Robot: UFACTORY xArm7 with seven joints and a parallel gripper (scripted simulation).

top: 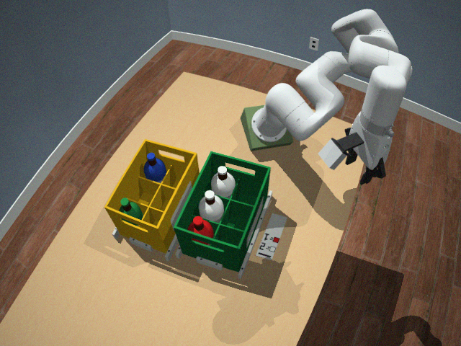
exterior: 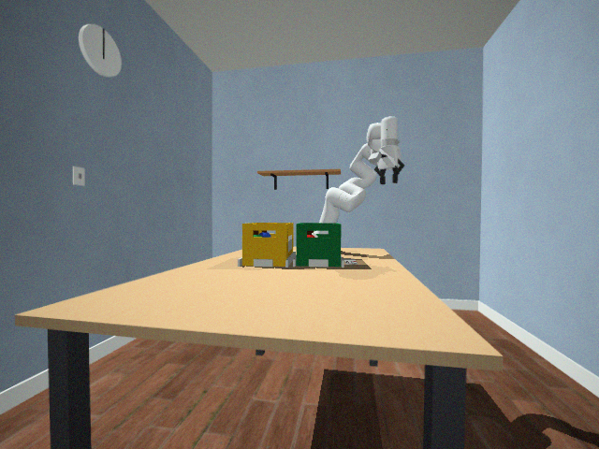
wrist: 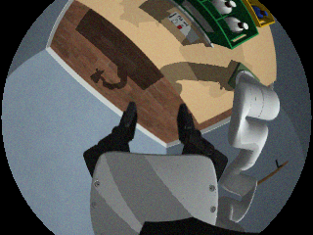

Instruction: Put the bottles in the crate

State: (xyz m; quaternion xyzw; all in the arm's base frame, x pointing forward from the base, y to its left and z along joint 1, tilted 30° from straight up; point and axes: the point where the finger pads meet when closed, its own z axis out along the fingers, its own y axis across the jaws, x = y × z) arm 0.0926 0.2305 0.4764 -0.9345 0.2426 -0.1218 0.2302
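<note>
Beyond the desk point(top: 93, 298) edge, the fingers point(top: 366, 177) are hanging apart, gripping nothing, well away from the green crate point(top: 256, 186) holding three bottles.

Black jaws parted over floor and table edge point(wrist: 196, 132), green crate point(wrist: 196, 2) far off, pick list point(wrist: 178, 22) beside it

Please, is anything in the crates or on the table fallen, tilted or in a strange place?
Nothing stands out. The blue bottle and green bottle stand upright in the yellow crate; two white bottles and the red bottle stand upright in the green crate. The gripper hangs open beyond the table edge.
</note>
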